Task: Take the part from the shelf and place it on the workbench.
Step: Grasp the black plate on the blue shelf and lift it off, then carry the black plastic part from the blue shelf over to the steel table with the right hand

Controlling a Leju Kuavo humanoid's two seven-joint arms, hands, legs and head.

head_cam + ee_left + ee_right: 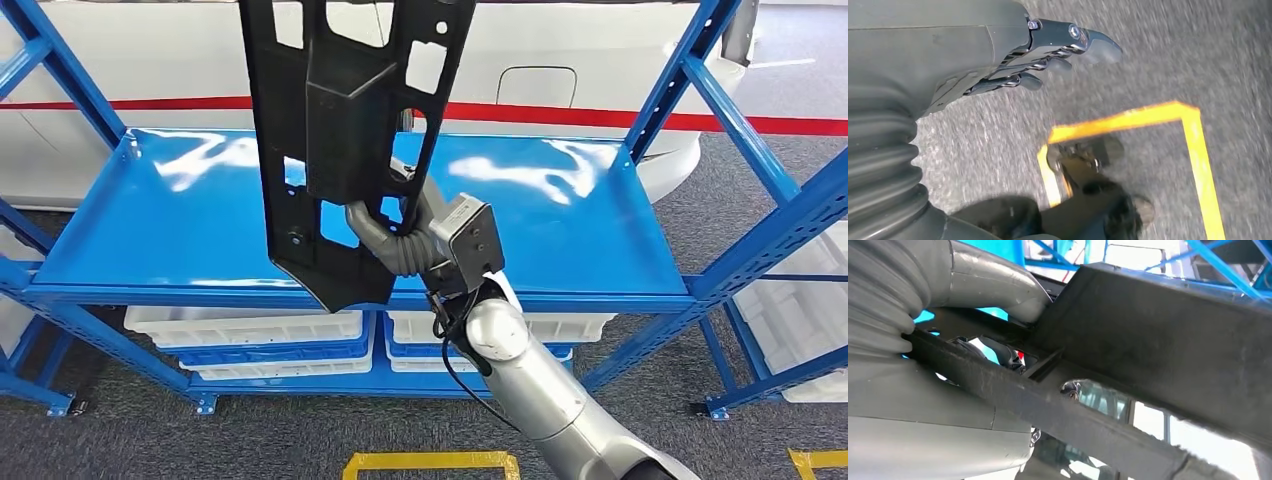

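Note:
A long black plastic part [345,130] with cut-out openings hangs upright above the blue shelf [150,230], held up by my right hand [400,235]. The grey thumb lies across the front and the fingers sit behind the panel. Close up in the right wrist view, the part [1148,330] crosses the frame with my thumb [993,280] pressed against it and the dark fingers [1003,352] reaching through a gap. My left hand [1048,55] hangs over the grey floor with its fingers apart and nothing in it.
Blue uprights and braces [720,110] frame the shelf on both sides. White bins [250,330] sit on the lower level. A white car body with a red stripe [620,115] stands behind. Yellow tape marks [1193,150] lie on the grey floor.

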